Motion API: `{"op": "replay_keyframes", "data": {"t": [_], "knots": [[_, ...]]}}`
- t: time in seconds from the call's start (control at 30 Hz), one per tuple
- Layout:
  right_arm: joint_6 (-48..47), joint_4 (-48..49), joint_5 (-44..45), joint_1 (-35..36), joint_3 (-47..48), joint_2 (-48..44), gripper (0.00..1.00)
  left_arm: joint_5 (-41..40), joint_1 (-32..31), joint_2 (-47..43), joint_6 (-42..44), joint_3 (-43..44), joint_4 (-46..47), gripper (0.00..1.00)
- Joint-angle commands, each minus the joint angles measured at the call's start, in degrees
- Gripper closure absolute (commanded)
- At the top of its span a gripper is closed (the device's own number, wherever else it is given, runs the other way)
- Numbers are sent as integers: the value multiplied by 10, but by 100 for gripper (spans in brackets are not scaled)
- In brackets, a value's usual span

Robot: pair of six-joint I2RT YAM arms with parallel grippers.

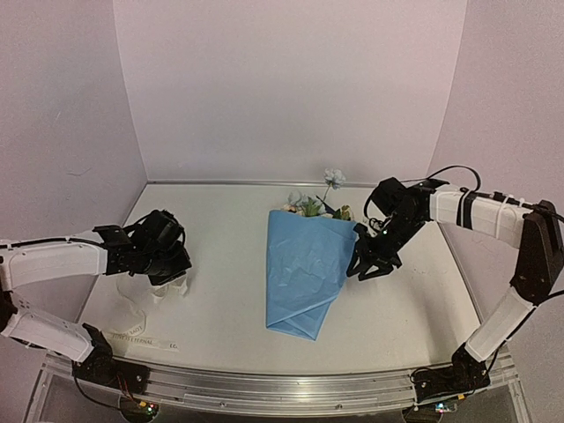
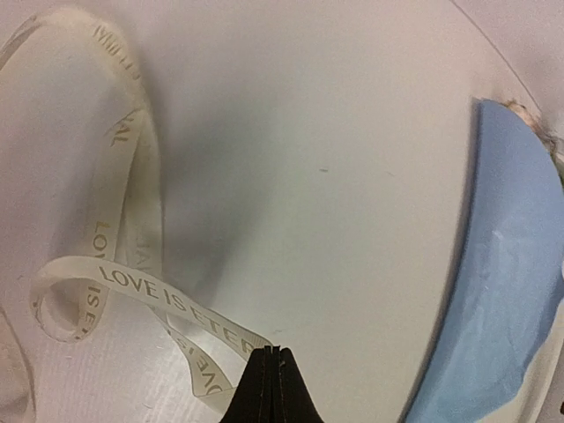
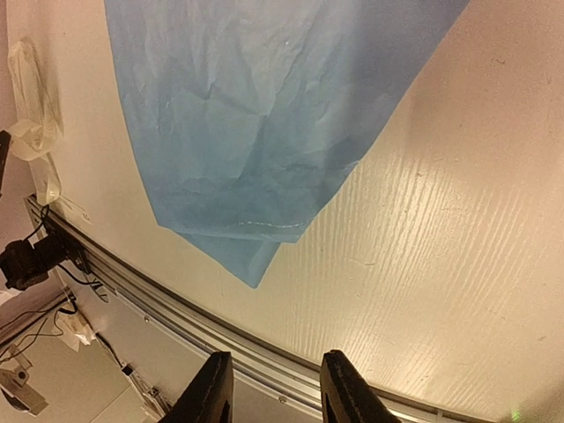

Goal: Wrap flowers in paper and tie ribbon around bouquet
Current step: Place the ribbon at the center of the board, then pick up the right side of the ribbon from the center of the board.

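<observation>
overhead, the bouquet (image 1: 302, 269) lies in the middle of the table (image 1: 220, 220), its blue paper (image 1: 295, 300) rolled to a cone with the point toward the arms and the flowers (image 1: 319, 203) poking out of the wide far end, one pale bloom standing above the rest. the left gripper (image 1: 167, 284) is down at the table on the left, well apart from the bouquet, with the ribbon (image 1: 134, 324) trailing from under it toward the near edge. the right gripper (image 1: 370, 269) hangs just beside the cone's right edge; whether it touches the paper cannot be told from here. from the left wrist, the left gripper (image 2: 271, 351) has its dark fingers (image 2: 260, 392) pressed flat together with a strand of the ribbon (image 2: 123, 229) pinched at the tips, the rest looping over the table (image 2: 335, 159) with its lettering showing; the paper (image 2: 502, 291) sits off to the right. from the right wrist, the right gripper (image 3: 275, 388) has its fingers (image 3: 211, 392) set moderately apart with nothing between them, above the table (image 3: 458, 264) near the metal rail (image 3: 203, 326), and the cone's pointed end (image 3: 256, 159) lies ahead.
</observation>
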Motion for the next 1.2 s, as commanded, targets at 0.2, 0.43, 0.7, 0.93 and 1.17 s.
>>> {"op": "replay_keyframes", "data": {"t": [0.2,0.43,0.7,0.93,1.17], "knots": [[14,38,89,25,-46,-84,63,20,-213,124,187,261,121,100],[26,-1,240,13,-103,-204,57,130,-281,245,313,412,247,100],[14,-37,271,13,-137,-270,51,241,-250,354,309,466,235,68],[-12,-17,210,43,-141,-241,48,139,-195,219,239,305,219,23],[-58,6,183,108,-105,-160,46,27,-93,55,37,105,47,23]]}}
